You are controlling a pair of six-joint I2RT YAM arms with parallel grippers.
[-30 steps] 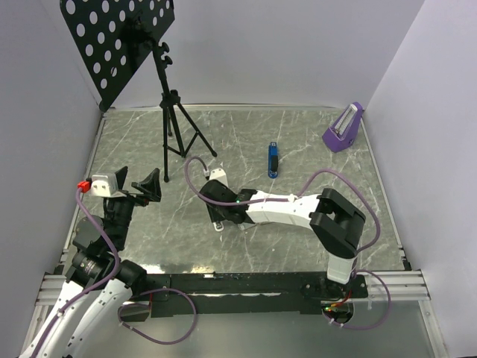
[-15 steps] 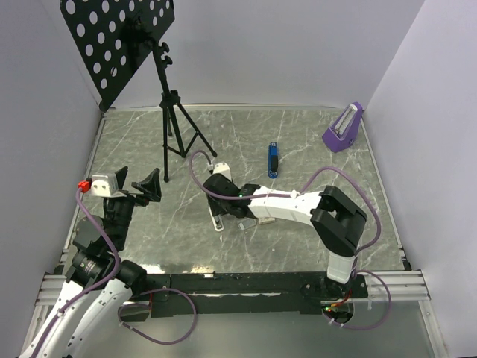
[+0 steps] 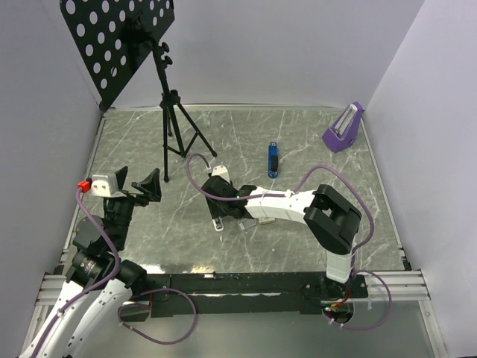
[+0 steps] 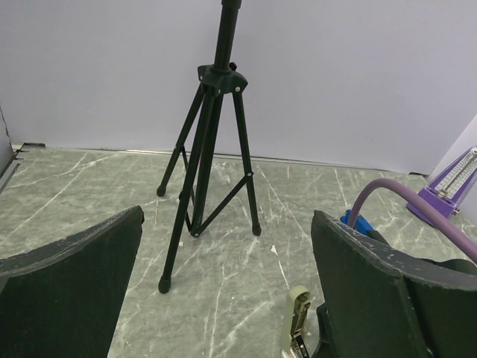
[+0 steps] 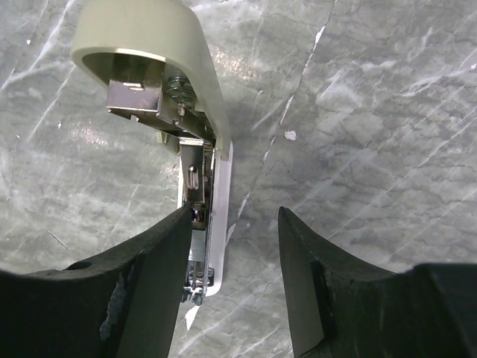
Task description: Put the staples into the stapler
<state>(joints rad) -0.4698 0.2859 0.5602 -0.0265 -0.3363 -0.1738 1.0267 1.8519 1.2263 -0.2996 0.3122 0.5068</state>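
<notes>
Your right claw (image 5: 235,239) hangs partly spread and empty over the stapler (image 5: 153,52). The stapler lies flipped open near the middle of the desk (image 5: 373,112), with its metal channel just beside one finger. Your left claw (image 4: 223,261) stands wide and empty, well apart, facing the tripod (image 4: 212,149).

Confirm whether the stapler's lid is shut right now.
No, the cream lid of the stapler is swung up, well clear of the metal staple channel below it.
</notes>
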